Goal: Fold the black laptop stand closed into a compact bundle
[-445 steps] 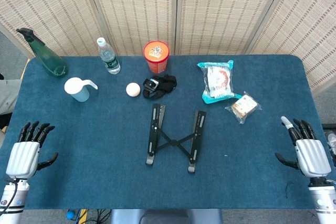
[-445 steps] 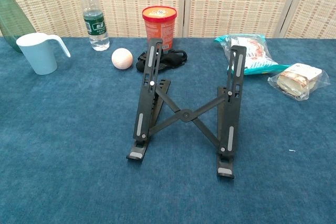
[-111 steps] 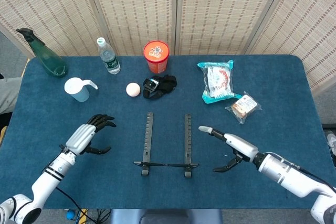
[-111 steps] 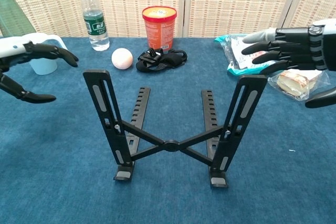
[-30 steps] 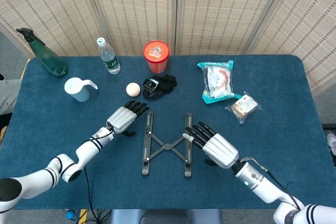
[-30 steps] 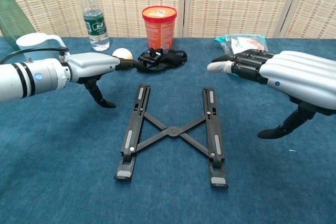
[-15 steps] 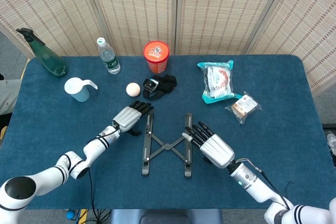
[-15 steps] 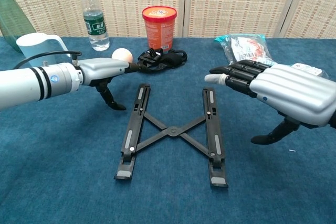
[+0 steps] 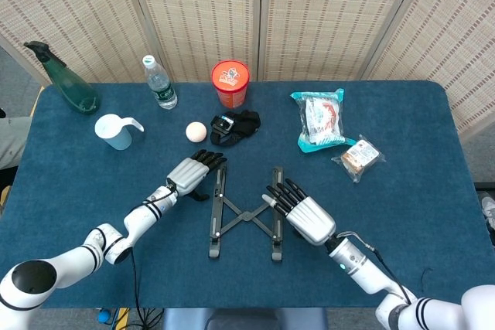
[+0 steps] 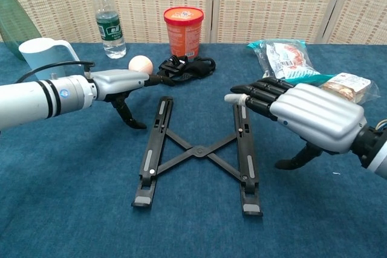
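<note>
Both hands flanked the black laptop stand (image 9: 245,214) when we looked: our left hand (image 9: 192,173) lay flat and spread beside the far end of the stand's left rail, fingers stretched toward the black strap bundle (image 9: 236,125), thumb pointing down to the surface (image 9: 402,214); it held nothing. Our right hand (image 9: 300,210) hovered, also spread and empty, over the far end of the right rail, and from the head view its fingers hid part of that rail. From the chest view we could not tell whether either hand's fingertips actually touched the stand. The stand lay flat in the middle of the blue surface, its two rails parallel and joined by crossed struts, not yet drawn together. The left hand's fingertips were hard to separate from the dark strap bundle in the chest view. Farther back we saw an orange cup (image 9: 230,83), a water bottle (image 9: 159,83), a pale ball (image 9: 196,131), a light-blue jug (image 9: 116,131) and a green spray bottle (image 9: 65,83), the last cut off at the chest view's edge. On the right lay a teal snack packet (image 9: 319,120) and a wrapped sandwich (image 9: 360,157), partly hidden behind the right hand in the chest view.
</note>
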Controlling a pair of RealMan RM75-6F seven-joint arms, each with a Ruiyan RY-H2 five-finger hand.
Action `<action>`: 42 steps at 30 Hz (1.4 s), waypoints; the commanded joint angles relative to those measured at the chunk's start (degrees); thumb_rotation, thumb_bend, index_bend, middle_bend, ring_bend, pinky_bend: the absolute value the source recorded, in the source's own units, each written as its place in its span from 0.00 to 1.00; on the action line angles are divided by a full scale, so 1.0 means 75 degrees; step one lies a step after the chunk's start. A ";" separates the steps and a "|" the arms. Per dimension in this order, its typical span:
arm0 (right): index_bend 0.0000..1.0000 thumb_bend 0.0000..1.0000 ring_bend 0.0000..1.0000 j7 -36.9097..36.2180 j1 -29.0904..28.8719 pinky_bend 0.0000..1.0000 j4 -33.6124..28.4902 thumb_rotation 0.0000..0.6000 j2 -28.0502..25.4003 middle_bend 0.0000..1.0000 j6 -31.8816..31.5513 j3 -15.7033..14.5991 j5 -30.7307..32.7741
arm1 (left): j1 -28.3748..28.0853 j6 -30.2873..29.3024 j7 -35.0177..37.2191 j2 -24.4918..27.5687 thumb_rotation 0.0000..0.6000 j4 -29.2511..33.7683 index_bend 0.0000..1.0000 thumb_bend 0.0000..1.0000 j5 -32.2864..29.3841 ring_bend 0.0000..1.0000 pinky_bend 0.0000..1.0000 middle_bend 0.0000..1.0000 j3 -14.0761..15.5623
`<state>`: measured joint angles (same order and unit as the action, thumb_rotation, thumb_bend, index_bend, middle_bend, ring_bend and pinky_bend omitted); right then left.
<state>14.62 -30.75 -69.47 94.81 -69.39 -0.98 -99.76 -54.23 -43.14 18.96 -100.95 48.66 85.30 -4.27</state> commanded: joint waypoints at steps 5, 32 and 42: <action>0.00 0.00 0.00 -0.0082 -0.0149 0.00 0.0595 1.00 0.0445 0.00 0.0166 -0.0003 0.0024 | 0.0013 -0.0005 0.0058 -0.0053 1.00 -0.0058 0.02 0.19 -0.0046 0.00 0.00 0.01 0.0013; 0.00 0.00 0.00 -0.0280 -0.0551 0.00 0.1556 1.00 0.1291 0.00 -0.0144 0.0085 -0.0105 | 0.0024 0.0040 0.0470 -0.0190 1.00 -0.0271 0.02 0.19 -0.0135 0.00 0.00 0.01 0.0033; 0.00 0.00 0.00 -0.0326 -0.0666 0.00 0.1886 1.00 0.1589 0.00 -0.0470 0.0144 -0.0218 | -0.0031 0.0154 0.0722 -0.0211 1.00 -0.0217 0.02 0.19 -0.0164 0.00 0.00 0.01 0.0012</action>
<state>12.24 -35.64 -55.51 106.54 -72.73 0.03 -101.27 -54.44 -42.02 24.34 -102.53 47.00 84.07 -4.19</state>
